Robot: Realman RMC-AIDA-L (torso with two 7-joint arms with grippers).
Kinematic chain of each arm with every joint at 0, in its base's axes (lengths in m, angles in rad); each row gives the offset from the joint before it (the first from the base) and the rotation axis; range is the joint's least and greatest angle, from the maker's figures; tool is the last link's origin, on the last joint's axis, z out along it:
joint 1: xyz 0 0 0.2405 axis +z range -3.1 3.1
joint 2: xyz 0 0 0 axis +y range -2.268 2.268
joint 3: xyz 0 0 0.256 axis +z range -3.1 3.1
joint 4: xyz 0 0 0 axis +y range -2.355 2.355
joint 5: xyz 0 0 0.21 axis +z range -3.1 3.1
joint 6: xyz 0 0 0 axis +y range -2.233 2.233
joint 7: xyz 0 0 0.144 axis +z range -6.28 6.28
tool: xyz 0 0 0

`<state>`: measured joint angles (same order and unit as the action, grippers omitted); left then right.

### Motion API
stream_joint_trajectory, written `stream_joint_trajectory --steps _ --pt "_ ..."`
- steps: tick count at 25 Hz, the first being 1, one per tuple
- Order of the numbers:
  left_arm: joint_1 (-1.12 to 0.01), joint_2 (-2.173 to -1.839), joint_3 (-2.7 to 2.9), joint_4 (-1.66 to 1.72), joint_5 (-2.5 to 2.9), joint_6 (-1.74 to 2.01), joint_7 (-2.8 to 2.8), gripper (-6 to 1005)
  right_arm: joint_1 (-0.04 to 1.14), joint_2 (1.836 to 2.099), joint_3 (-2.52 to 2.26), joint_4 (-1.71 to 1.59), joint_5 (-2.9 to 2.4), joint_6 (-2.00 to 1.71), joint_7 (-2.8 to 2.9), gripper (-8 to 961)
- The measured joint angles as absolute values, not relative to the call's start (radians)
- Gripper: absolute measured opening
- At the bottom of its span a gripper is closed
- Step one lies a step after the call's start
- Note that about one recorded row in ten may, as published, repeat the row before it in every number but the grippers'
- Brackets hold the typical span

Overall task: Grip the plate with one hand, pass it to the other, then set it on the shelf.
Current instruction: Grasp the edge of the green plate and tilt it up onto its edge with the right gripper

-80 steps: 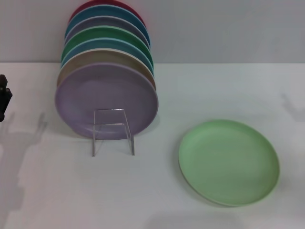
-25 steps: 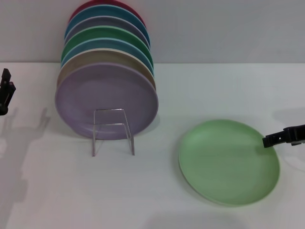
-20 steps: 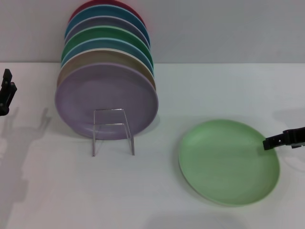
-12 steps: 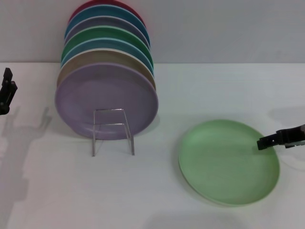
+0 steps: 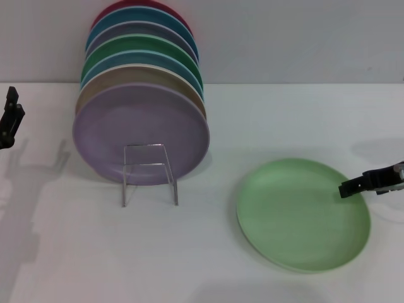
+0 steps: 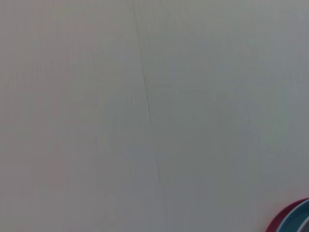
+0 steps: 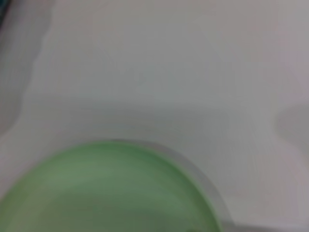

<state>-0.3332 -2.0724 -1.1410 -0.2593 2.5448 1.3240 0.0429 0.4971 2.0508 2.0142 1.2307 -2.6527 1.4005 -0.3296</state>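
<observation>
The mint-green plate (image 5: 303, 214) lies flat on the white tabletop (image 5: 265, 120), at about four o'clock from the wire rack (image 5: 149, 173) of stacked plates. The right gripper (image 5: 351, 186) reaches over its three-o'clock rim; whether its fingers are apart cannot be told. The left gripper (image 5: 9, 123) hangs at far nine o'clock, open.

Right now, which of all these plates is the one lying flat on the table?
The pale mint-green plate, alone on the table with the right gripper at its rim. All other plates stand on edge in the wire rack.
</observation>
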Motion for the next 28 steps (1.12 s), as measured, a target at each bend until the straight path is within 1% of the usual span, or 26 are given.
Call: stream_joint_trajectory --steps 14,17,21,25,28 --pt "-0.340 -2.071 -1.141 -0.259 2.545 1.316 0.043 789 0.527 2.052 2.013 1.185 -2.676 1.378 -0.336 826" --pt "-0.343 -2.071 -1.141 -0.259 2.545 1.316 0.043 788 0.531 2.053 1.997 1.181 -2.677 1.378 -0.339 653" --pt "-0.346 -2.071 -1.141 -0.258 2.545 1.316 0.043 788 0.534 2.053 1.995 1.181 -2.677 1.380 -0.339 524" --pt "-0.347 -2.071 -1.141 -0.257 2.545 1.316 0.043 787 0.537 2.053 1.992 1.179 -2.677 1.383 -0.339 526" --pt "-0.349 -2.071 -1.141 -0.255 2.545 1.316 0.043 787 0.538 2.052 1.990 1.176 -2.679 1.382 -0.339 509"
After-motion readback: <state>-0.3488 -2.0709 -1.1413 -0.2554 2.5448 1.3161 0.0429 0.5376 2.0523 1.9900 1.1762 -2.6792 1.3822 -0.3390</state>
